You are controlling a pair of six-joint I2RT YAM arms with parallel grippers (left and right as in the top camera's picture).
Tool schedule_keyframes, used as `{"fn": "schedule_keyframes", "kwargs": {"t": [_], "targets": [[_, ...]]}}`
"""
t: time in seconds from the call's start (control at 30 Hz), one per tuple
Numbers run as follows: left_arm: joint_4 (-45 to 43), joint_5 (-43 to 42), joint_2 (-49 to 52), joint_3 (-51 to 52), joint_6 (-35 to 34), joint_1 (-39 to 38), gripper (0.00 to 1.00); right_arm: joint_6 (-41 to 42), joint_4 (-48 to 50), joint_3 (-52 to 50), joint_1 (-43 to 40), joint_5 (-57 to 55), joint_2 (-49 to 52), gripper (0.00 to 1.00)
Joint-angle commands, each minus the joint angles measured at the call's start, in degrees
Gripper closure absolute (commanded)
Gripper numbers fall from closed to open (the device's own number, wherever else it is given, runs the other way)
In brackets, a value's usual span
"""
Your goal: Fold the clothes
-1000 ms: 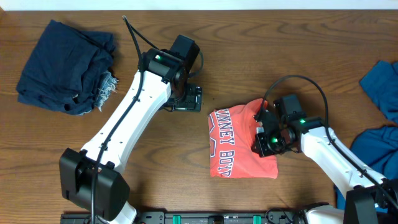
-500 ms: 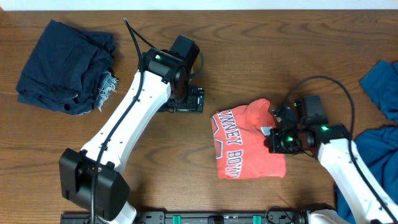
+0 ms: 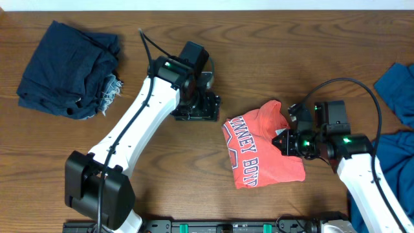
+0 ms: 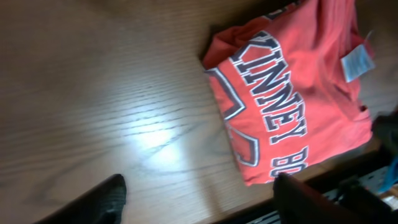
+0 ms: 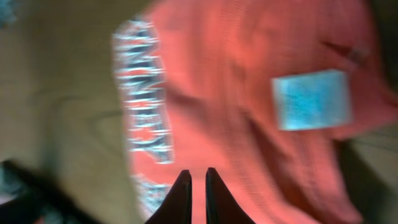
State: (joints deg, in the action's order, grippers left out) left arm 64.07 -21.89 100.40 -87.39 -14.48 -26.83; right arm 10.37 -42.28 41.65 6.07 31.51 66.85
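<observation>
A folded red shirt with grey lettering lies on the wooden table right of centre. It also shows in the left wrist view and fills the right wrist view, white label up. My right gripper is at the shirt's right edge, its fingers nearly together, shut on the red fabric. My left gripper hovers over bare wood just left of the shirt, with its jaws wide open and empty.
A pile of dark navy denim clothes lies at the far left. Blue garments lie at the right edge, one at the back and one near the front. The table's front edge is close below the shirt.
My right gripper has moved to the right and the red shirt has slid right with it. My left gripper has shifted slightly right toward the shirt.
</observation>
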Motion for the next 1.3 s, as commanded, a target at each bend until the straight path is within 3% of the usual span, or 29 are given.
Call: {"fn": "schedule_keyframes", "kwargs": {"t": [0.0, 0.1, 0.3, 0.5, 0.57, 1.07, 1.27], "targets": [[-2.2, -1.7, 0.3, 1.6, 2.0, -0.8, 0.49, -2.4, -1.6, 0.7, 1.0, 7.7, -0.3, 0.96], [-5.1, -1.7, 0.3, 2.6, 2.0, -1.2, 0.61, -3.2, -2.0, -1.3, 4.0, 6.0, 1.6, 0.97], [-7.7, -1.7, 0.3, 2.8, 2.0, -2.6, 0.55, 0.6, 5.5, -9.6, 8.2, -0.4, 11.6, 0.96], [-9.5, -1.6, 0.5, 2.8, 2.0, -4.6, 0.56, 10.2, 11.7, -11.1, 7.3, -1.6, 23.5, 0.99], [-10.3, -1.7, 1.0, 2.8, 2.0, -5.6, 0.60, 11.1, 11.2, -10.3, 7.0, -1.7, 25.2, 0.99], [-23.3, -4.4, 17.6, 2.9, 1.7, -14.4, 0.90, 9.6, 5.6, -8.0, 7.0, -3.0, 13.4, 0.98], [-28.7, -2.4, 26.1, 2.9, -1.0, -13.9, 0.93, 10.0, 3.2, -7.9, 7.0, -3.0, 10.3, 0.98]]}}
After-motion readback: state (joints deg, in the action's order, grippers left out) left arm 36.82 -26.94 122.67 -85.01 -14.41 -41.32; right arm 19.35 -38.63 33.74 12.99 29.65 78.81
